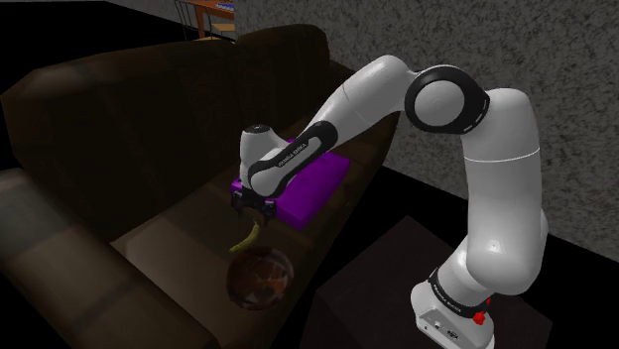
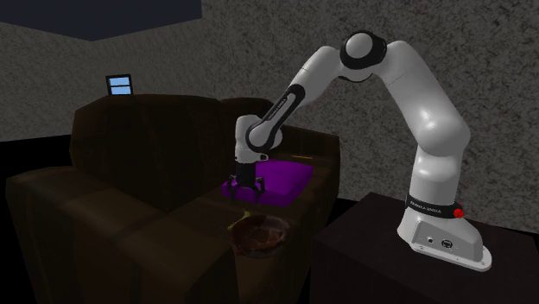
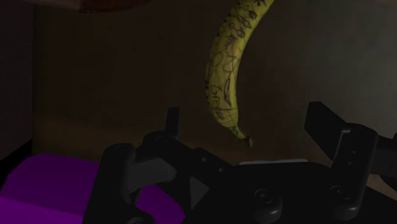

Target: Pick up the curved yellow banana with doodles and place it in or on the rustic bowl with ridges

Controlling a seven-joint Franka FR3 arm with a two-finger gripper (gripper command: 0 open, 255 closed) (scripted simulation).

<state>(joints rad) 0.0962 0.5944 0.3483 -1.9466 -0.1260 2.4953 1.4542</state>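
The gripper [image 3: 245, 114] is spread wide, grasping nothing; the banana [image 3: 224, 70] tip lies below its fingers [image 3: 324, 124], touching neither, above the bowl [image 1: 260, 278] in the shoulder view's lower middle.

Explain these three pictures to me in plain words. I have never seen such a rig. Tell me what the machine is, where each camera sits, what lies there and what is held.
The machine is a white robot arm bolted to a dark box, its stand. It ends in a black two-fingered end effector.

The shoulder view looks down from beside the stand. The second exterior view looks at the sofa from farther off. The wrist view rides on the hand and looks along the fingers.

On the dark brown sofa lie a yellow banana covered in doodles, a brown ridged bowl and a purple block.

The end effector hovers over the banana. Its fingers stand apart, still above the banana, without touching it. Nothing is held.
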